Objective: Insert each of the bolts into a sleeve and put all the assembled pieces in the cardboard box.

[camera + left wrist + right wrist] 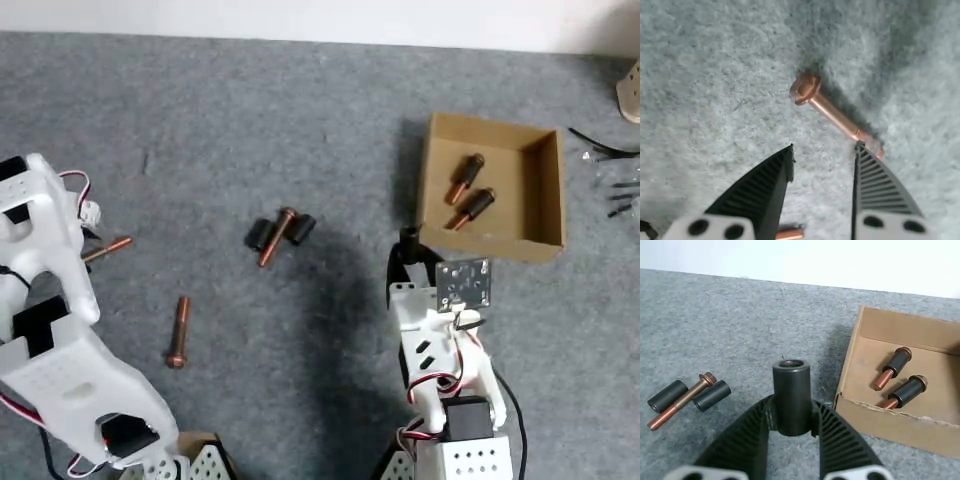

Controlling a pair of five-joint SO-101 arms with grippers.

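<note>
Bolts of copper colour, three loose on the grey tabletop [300, 120]: one [277, 236] between two lying black sleeves [260, 235] [303, 229], a second bolt [178, 331] apart, a third bolt [107, 248] by the left arm. The right pincer [792, 415] is clamped on a third sleeve [791, 400], upright, just beside the cardboard box [490, 245]. The box holds two assembled pieces [465, 178] [472, 208]. The left pincer [824, 150] hangs with fingers apart over a bolt.

The left arm [60, 340] and right arm [432, 335] are white plastic shells with black servo blocks, thin red, white and black cables [455, 372], and black ribbed fingers [880, 185] on white, round-holed bases.
</note>
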